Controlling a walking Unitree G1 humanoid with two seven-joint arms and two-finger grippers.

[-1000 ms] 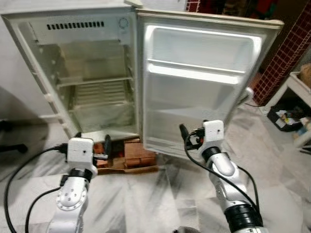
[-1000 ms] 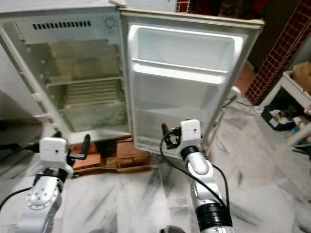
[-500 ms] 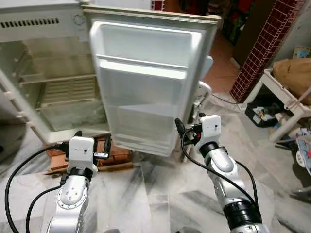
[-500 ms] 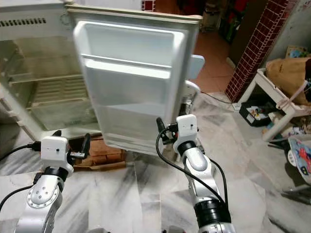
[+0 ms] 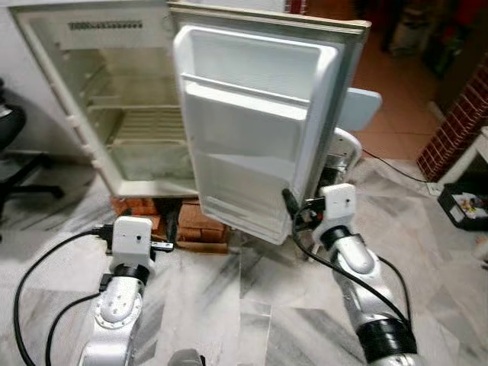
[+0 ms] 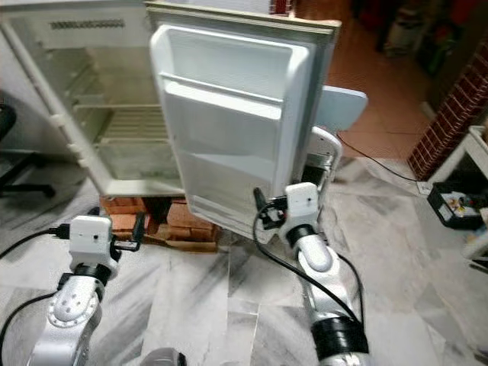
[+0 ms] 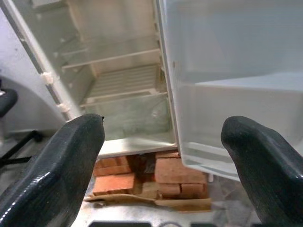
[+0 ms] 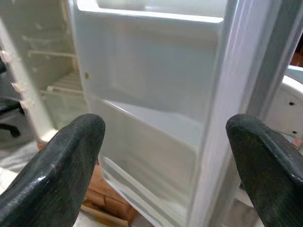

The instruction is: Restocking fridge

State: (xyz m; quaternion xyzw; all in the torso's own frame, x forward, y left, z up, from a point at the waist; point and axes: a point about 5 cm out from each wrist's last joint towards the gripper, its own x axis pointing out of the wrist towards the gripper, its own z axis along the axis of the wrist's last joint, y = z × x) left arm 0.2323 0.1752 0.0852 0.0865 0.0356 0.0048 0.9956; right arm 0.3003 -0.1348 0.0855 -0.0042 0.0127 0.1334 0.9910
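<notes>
View back toward fridge (image 5: 114,107) interior.

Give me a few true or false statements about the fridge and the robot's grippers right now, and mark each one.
1. The fridge door stands open. True.
2. The fridge is packed with food. False: its shelves and door racks are bare.
3. The fridge rests on red bricks. True.
4. The right gripper is shut on a bottle. False: its fingers are spread apart with nothing between them, facing the door's inner side.
5. The left gripper is open and holds nothing. True.
</notes>
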